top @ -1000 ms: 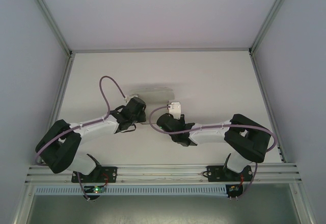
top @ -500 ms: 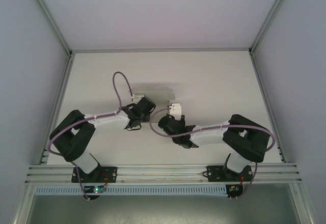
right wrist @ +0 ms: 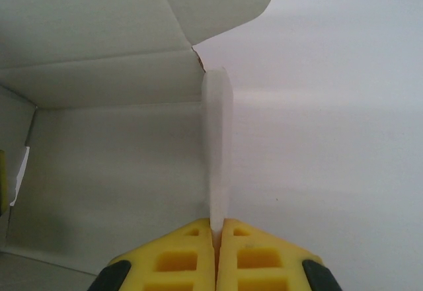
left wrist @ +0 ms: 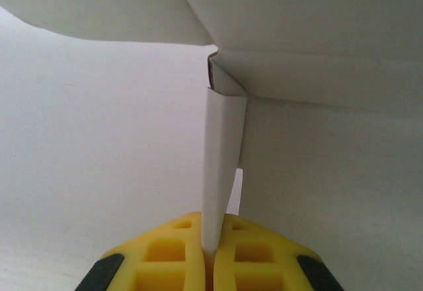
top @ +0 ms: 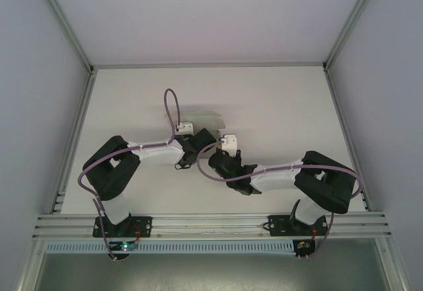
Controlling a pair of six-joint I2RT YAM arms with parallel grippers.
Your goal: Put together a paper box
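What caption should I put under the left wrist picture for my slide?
The left gripper pinches a thin flap of the white paper box between its yellow fingers.

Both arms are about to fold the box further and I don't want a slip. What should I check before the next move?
1. Left jaws shut on a flap of the paper box: ok.
2. Right jaws shut on a second flap: ok.
3. How deep each flap sits in the jaws: cannot tell.
4. Box walls uncrushed near both grips: ok.
5. Left arm clear of right arm: cannot tell, since the wrists sit close in the top view.
6. Box lifted or resting on the table: cannot tell.
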